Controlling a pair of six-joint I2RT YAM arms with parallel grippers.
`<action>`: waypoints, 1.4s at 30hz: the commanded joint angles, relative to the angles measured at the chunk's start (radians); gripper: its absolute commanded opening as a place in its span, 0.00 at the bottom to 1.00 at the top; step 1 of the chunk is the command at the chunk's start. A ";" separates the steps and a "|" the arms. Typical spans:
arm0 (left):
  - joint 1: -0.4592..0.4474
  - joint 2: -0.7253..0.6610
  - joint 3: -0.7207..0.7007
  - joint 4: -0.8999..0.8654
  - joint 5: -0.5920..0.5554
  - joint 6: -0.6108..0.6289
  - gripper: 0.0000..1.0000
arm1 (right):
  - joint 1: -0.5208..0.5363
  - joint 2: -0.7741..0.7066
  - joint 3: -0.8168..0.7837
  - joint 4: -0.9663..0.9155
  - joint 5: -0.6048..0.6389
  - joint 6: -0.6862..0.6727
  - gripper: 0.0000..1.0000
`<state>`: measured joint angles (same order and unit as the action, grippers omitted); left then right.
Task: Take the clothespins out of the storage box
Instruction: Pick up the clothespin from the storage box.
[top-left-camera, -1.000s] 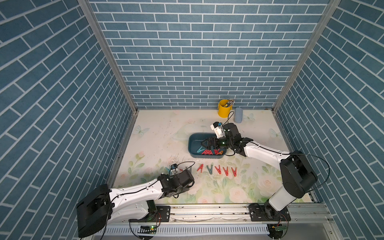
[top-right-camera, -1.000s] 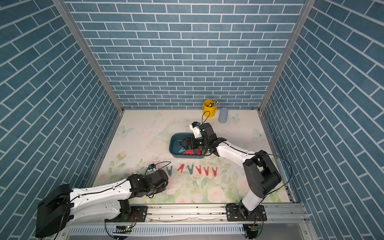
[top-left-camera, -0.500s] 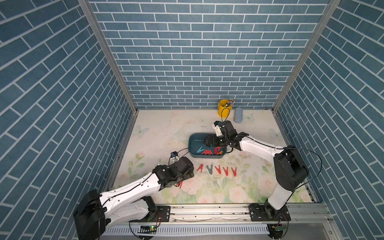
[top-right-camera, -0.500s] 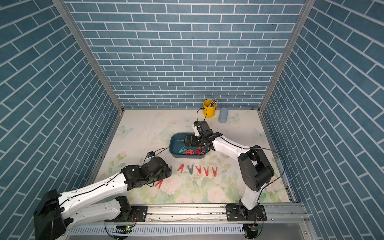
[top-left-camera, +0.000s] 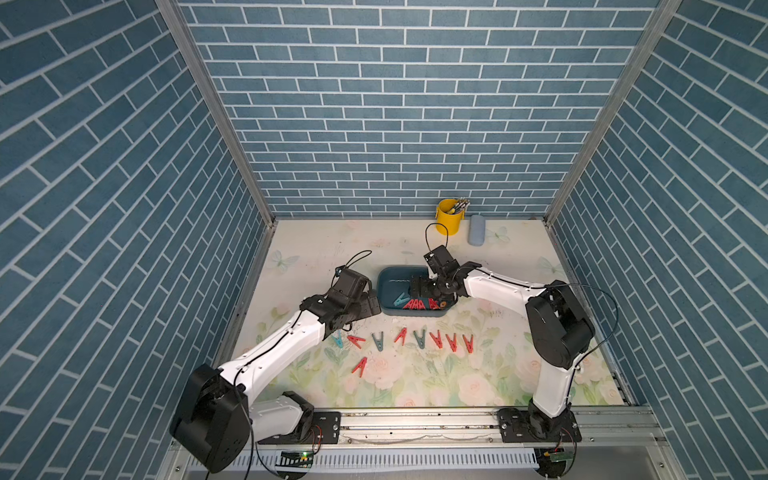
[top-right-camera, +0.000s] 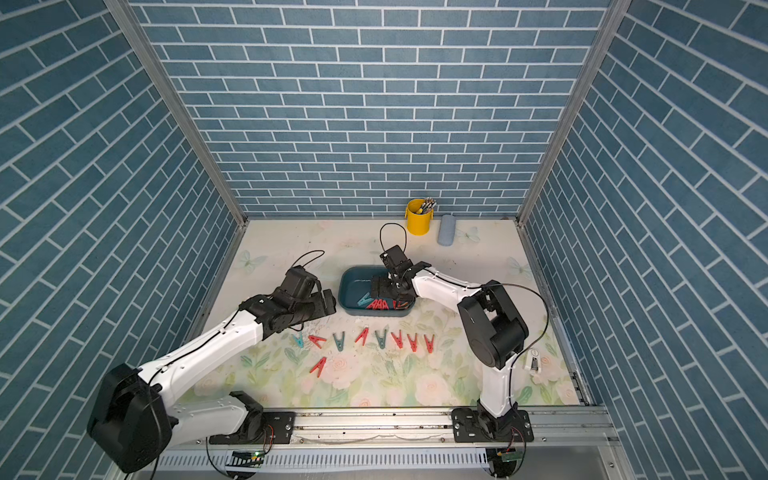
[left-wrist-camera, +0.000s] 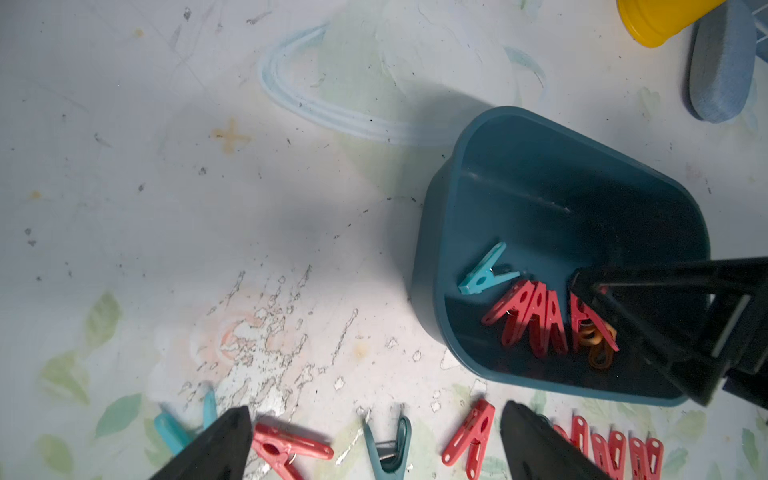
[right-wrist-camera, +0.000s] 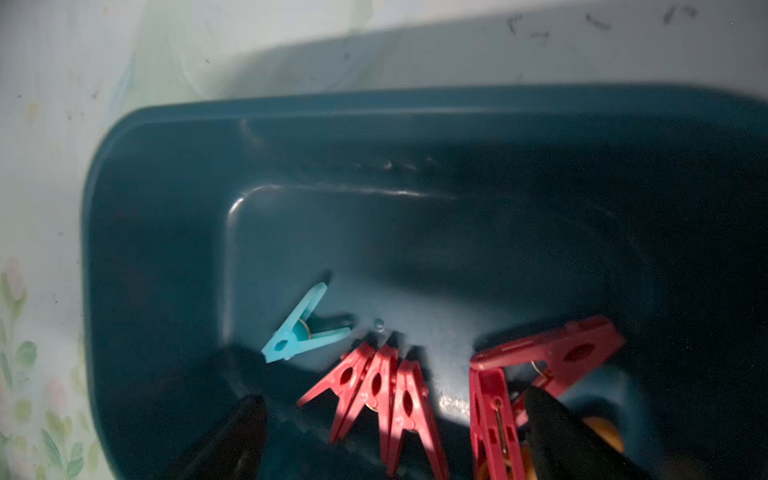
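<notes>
Dark teal box (top-left-camera: 388, 280), upright, with a pale teal pin (top-left-camera: 401, 300), several red pins (top-left-camera: 415, 304) and an orange pin (left-wrist-camera: 598, 349) lying along its near wall; in front of it a row of eight pins (top-left-camera: 419, 338), red and teal, and one stray pin (top-left-camera: 360, 366), red, nearer yet.

Right fingers (right-wrist-camera: 565, 436) crowd the storage box (top-left-camera: 392, 282); far-left corner free

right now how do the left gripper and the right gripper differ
The left gripper is outside the storage box, beside its end wall above the table; the right gripper is lowered inside the box. The left gripper is clear of any clothespin; the right gripper's fingers flank the red clothespins on the box floor. Both are open and hold nothing.
</notes>
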<state>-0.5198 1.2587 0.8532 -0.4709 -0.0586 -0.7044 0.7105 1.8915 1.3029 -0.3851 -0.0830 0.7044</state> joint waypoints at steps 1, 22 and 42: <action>0.039 0.028 0.044 0.030 0.049 0.106 1.00 | 0.013 0.013 0.029 -0.054 0.065 0.084 0.99; 0.122 0.126 0.116 0.087 0.160 0.217 1.00 | 0.038 0.056 0.069 -0.090 0.119 0.153 0.99; 0.124 0.108 0.102 0.070 0.158 0.215 1.00 | 0.036 0.142 0.245 0.045 0.124 -0.037 0.99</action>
<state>-0.4042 1.3762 0.9497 -0.3981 0.0952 -0.4999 0.7418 2.0430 1.5181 -0.3603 0.0174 0.7277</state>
